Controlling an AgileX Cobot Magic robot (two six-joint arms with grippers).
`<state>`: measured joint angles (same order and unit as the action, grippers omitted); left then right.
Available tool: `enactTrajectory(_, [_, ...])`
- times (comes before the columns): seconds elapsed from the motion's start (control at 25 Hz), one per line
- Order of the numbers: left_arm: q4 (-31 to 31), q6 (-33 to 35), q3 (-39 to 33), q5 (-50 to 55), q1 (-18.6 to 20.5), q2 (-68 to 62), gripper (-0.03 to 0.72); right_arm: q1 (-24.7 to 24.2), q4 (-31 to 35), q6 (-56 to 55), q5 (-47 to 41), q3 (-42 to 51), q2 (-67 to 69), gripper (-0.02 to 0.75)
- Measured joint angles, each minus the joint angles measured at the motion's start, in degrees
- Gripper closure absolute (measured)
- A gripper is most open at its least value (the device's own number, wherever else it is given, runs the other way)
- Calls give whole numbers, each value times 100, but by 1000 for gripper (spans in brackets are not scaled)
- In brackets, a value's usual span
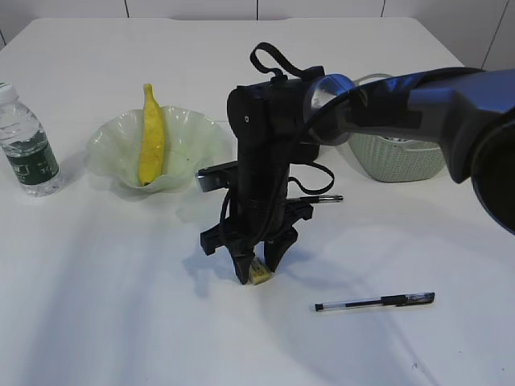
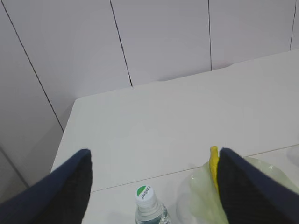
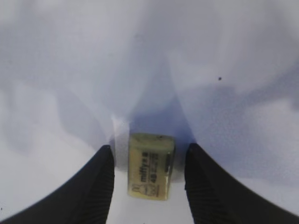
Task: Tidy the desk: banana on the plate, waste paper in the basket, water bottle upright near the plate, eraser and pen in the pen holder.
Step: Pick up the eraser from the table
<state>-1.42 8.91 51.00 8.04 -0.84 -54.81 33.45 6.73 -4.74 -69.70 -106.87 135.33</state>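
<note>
The white desk (image 1: 96,305) fills the frame. At lower centre the right gripper (image 1: 259,269) stands on it, fingers half open around the eraser (image 1: 259,274), gaps visible both sides. The left gripper (image 2: 154,186) is wide open, holding nothing

A plain white tabletop (image 1: 113,322) fills most of the exterior view, matte and smooth, with soft grey shadows spread across its near half. Its far corners are rounded. Behind it stands a wall (image 1: 193,8) of pale panels split by thin dark seams. The left wrist view shows the same wall (image 2: 163,37) rising past the tabletop's far edge, its seams running upward at a slant. The light is even and diffuse.
</note>
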Motion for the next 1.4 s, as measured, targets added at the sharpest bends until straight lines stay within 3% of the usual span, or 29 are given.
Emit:
enactTrajectory(0.24, [0, 0, 0, 0, 0, 0, 95, 0, -54, 0, 0, -9, 13, 381])
enactTrajectory(0.6, [0, 0, 0, 0, 0, 0, 95, 0, -75, 0, 0, -22, 17, 528])
enactTrajectory(1.4, [0, 0, 0, 118, 0, 0, 95, 0, -30, -110, 0, -22, 26, 531])
